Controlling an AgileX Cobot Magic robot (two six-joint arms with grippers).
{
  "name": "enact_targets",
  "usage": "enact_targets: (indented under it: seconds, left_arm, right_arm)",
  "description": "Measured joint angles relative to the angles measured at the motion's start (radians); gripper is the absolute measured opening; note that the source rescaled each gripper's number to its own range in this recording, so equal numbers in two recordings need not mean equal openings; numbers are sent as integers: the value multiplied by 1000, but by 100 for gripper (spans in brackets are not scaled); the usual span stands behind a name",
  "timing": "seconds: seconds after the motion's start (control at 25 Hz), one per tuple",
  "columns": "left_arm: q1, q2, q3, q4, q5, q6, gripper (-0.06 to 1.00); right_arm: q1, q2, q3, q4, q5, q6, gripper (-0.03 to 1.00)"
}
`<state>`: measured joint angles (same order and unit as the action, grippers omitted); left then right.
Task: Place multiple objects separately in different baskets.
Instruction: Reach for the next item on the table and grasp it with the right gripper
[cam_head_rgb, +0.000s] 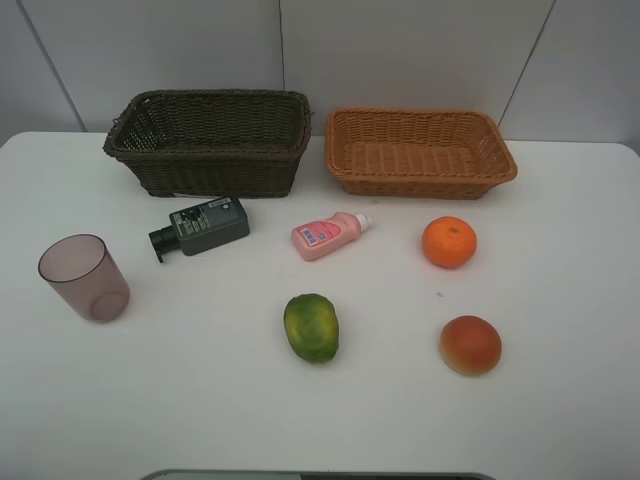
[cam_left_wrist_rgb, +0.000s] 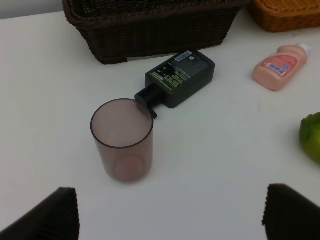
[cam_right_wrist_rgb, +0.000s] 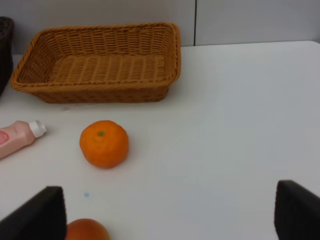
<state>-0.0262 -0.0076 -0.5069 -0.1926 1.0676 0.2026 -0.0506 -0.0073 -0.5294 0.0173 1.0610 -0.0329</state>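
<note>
Lying scattered on the white table (cam_head_rgb: 560, 400) in front of the two baskets, all six objects wait outside them. Nothing shows inside the dark brown basket (cam_head_rgb: 215, 172) at back left or the orange-tan basket (cam_head_rgb: 420, 184) at back right. Both pincers stand wide apart and hold nothing: the left gripper (cam_left_wrist_rgb: 170, 215) hovers short of the mauve cup (cam_left_wrist_rgb: 122, 140), the right gripper (cam_right_wrist_rgb: 170, 216) short of the orange (cam_right_wrist_rgb: 104, 143). The cup stands upright, mouth up; it is probably light, thin-walled and smooth, so a gentle pinch across its wall near the rim seems wise. The dark green-black bottle (cam_head_rgb: 203, 227) lies on its side, long axis slanting, cap toward the cup. The pink bottle (cam_head_rgb: 328, 236) also lies flat, white cap aimed toward the orange-tan basket. Both likely suit a grip across the middle of the body, crosswise to that axis. The orange, the green oval fruit (cam_head_rgb: 311, 327) — long axis roughly front to back — and the red-orange fruit (cam_head_rgb: 470, 344) look firm but apt to roll, so take each across its widest part.
</note>
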Motion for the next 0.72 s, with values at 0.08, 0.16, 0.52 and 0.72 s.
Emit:
enact_targets:
  seconds: [0.08, 0.16, 0.52, 0.72]
  left_arm:
    - [0, 0, 0, 0, 0, 0, 99]
    - [0, 0, 0, 0, 0, 0, 99]
    - [0, 0, 0, 0, 0, 0, 99]
    - [0, 0, 0, 0, 0, 0, 99]
  right_arm:
    - [-2, 0, 0, 0, 0, 0, 81]
    - [-2, 0, 0, 0, 0, 0, 81]
    - [-2, 0, 0, 0, 0, 0, 81]
    - [-2, 0, 0, 0, 0, 0, 81]
